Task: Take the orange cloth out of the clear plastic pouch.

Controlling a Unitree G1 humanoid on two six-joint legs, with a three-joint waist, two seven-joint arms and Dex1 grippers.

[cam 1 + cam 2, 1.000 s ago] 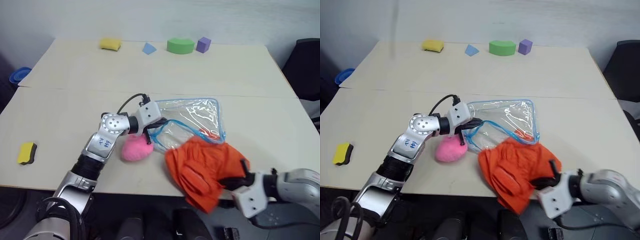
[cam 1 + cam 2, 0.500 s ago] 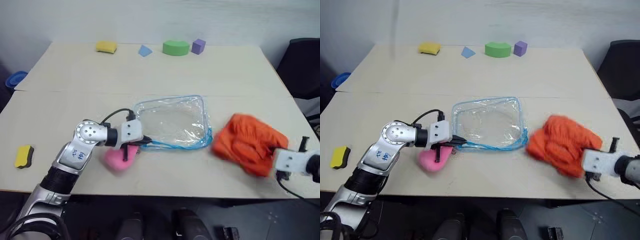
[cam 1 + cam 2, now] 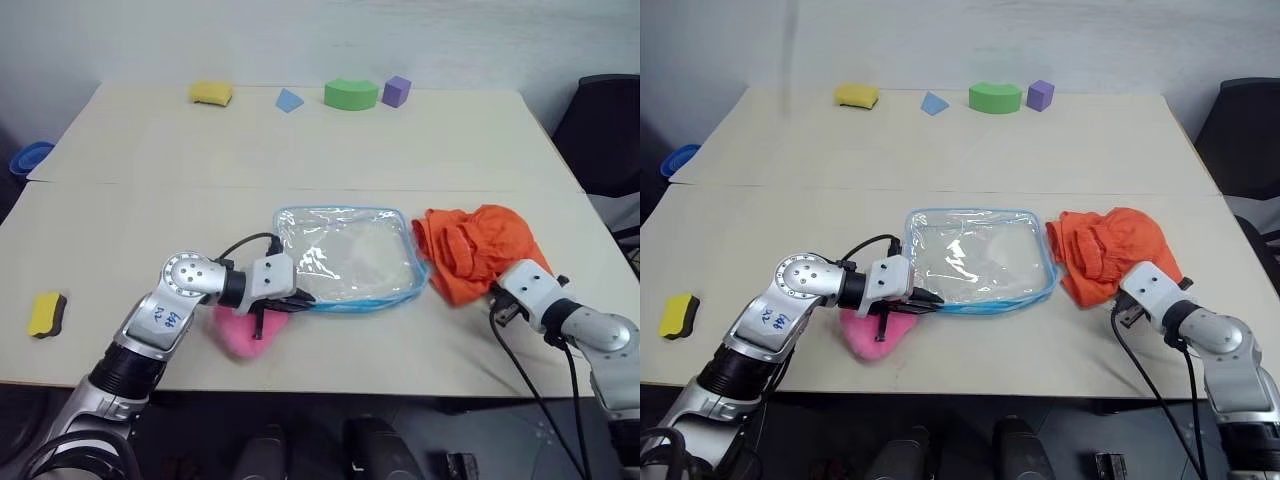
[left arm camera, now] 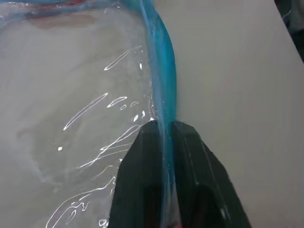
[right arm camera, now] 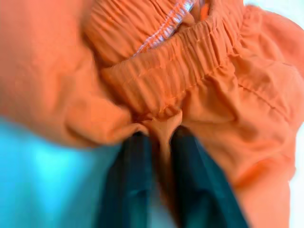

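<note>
Lying flat near the table's [image 3: 120,210] front edge, the clear plastic pouch [image 3: 345,258] is seen from the head camera as a glossy see-through rectangle with rounded corners and light blue edging. The orange cloth [image 3: 475,250] is out of it, heaped in soft crumpled folds just beside the pouch's right side. A fluffy pink pompom [image 3: 243,333] is partly covered by the left gripper [image 3: 296,300] at the pouch's near left corner. The right gripper [image 3: 497,292] is met at the cloth's near edge.

Through the left wrist camera, the blue edging [image 4: 164,80] is seen pinched between the two black fingers [image 4: 137,180], which are clamped on it.

Through the right wrist camera, a gathered, ribbed fold of cloth [image 5: 190,71] is caught between slightly parted fingers [image 5: 130,185].
</note>
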